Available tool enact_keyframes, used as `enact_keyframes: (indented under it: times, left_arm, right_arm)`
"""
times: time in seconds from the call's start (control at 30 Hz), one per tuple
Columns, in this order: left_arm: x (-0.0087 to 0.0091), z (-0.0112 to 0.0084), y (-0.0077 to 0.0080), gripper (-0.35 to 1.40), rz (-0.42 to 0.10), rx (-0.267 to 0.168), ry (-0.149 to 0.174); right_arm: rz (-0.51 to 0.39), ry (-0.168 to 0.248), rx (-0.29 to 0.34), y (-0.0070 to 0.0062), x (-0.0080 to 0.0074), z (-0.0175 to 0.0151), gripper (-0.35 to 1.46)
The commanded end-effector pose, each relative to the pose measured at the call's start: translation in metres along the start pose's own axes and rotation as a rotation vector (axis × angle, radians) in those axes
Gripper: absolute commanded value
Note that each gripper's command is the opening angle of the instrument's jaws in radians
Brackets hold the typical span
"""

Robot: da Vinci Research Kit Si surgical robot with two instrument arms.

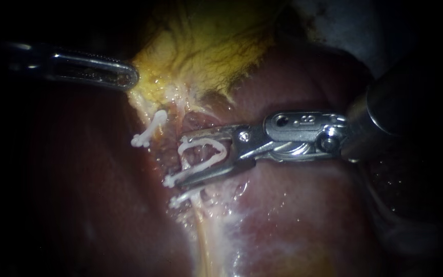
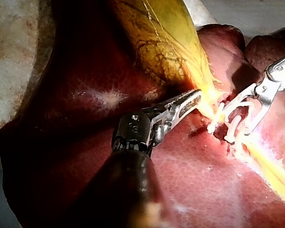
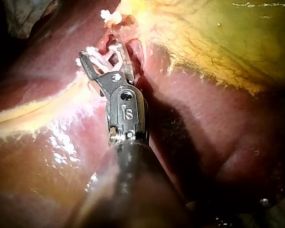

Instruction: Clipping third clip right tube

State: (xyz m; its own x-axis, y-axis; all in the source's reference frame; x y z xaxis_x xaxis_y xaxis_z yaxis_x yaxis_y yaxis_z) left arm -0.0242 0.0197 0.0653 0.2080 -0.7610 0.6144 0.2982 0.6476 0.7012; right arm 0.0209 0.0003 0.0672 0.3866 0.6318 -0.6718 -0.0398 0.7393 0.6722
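One open white clip (image 1: 223, 152) in right instrument's (image 1: 181, 160) wide claw — both halves gripping it.

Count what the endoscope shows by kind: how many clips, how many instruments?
White clips: 3; one above the right instrument's jaws, one held in them, one below.
Instruments: 2; left instrument, right instrument.
Total: 5.

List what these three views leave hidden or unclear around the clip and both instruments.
What the loaded clip encloses: endoscope view, masked by the right instrument.
Tip of the left instrument: left wrist view, washed out by glare at the gallbladder.
Shaft of the left instrument: endoscope view, lost in darkness.
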Motion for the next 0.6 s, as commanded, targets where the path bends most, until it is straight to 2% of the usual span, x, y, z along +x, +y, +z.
enact_keyframes:
  times: [0.03,0.37,0.6]
  left_arm:
    - [0.0,0.0,0.0,-0.35,0.0,0.0,0.0]
    - [0.0,-0.0001,0.0,-0.35,0.0,0.001,0.0]
    - [0.0,-0.0002,0.0,-0.35,0.0,0.001,0.0]
  right_arm:
    - [0.0,0.0,0.0,0.0,0.0,0.0,0.51]
    - [0.024,-0.001,0.009,-0.0001,-0.0002,-0.0017,0.51]
    - [0.051,-0.001,0.01,0.0003,-0.0006,-0.0025,0.51]
